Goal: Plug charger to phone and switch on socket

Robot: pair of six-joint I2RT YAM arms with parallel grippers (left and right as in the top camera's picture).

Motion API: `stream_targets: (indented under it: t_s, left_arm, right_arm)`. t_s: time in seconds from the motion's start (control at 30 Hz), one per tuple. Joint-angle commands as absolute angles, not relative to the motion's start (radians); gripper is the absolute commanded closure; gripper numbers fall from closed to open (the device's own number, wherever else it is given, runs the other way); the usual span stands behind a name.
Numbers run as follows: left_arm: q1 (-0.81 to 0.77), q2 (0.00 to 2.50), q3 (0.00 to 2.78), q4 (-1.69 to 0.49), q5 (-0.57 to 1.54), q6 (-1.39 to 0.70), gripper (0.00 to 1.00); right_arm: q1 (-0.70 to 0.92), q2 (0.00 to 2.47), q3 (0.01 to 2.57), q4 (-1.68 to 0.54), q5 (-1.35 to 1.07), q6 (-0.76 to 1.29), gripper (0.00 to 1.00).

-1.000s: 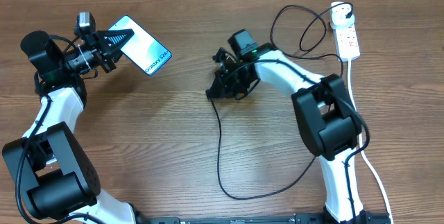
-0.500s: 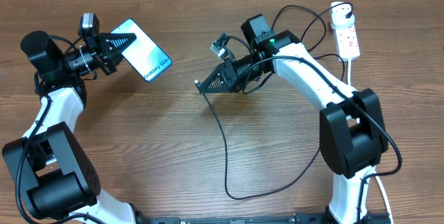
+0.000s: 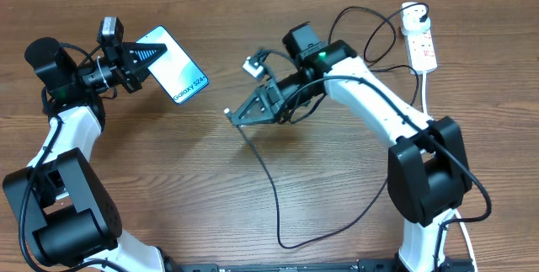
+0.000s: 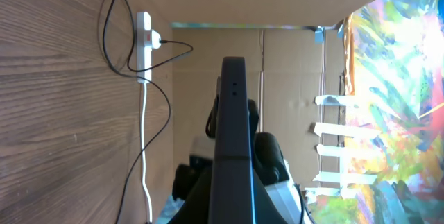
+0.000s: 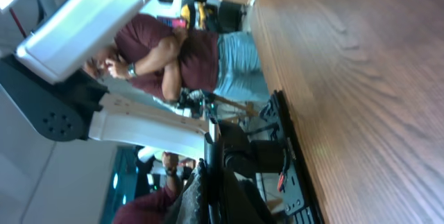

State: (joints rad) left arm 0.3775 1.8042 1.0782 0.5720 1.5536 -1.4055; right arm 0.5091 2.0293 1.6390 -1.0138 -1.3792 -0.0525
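Note:
My left gripper [image 3: 145,57] is shut on the phone [image 3: 178,75] and holds it tilted above the table at the far left, its blue-teal screen up. In the left wrist view the phone shows edge-on [image 4: 232,141]. My right gripper [image 3: 244,114] is shut on the black charger cable [image 3: 271,188] near its connector tip [image 3: 227,112], lifted at mid table and pointing left toward the phone, a gap apart. The cable loops down, then runs back to the round white plug [image 3: 410,24] seated in the socket strip [image 3: 422,46] at the far right.
The socket's thick white cord [image 3: 429,95] runs down the right side past my right arm. The charger cable's loop lies on the wood near the front. A cardboard wall stands behind the table. The strip also shows in the left wrist view [image 4: 143,47].
My right gripper has swung left and forward with the cable tip, closing on the phone. My left gripper has turned the phone slightly toward it.

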Motion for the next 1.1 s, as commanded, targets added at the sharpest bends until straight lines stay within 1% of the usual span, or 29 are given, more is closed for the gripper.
stream_targets:
  t_s: [0.0,0.17,0.3,0.43,0.63,1.07]
  left_arm:
    - [0.379,1.806,1.095,0.580,1.580,-1.383,0.96]
    - [0.369,1.806,1.095,0.580,1.580,-1.383,0.96]
    - [0.355,1.806,1.095,0.580,1.580,-1.383,0.96]
    - [0.339,1.806,1.095,0.580,1.580,-1.383,0.96]
    - [0.313,1.806,1.095,0.580,1.581,-1.383,0.96]
    - [0.292,1.806,1.095,0.580,1.581,-1.383,0.96]
  right_arm:
    - [0.547,1.982,1.638,-1.007,-1.355,-0.062,0.96]
    - [0.582,1.974,1.674,-1.005,-1.311,-0.034,0.96]
    - [0.599,1.958,1.711,-1.005,-1.200,0.013,0.96]
    - [0.598,1.958,1.730,-0.976,-1.176,0.050,0.96]
    - [0.570,1.958,1.730,-0.925,-1.214,0.083,0.97]
    - [0.543,1.958,1.747,-0.913,-1.259,0.083,0.97]
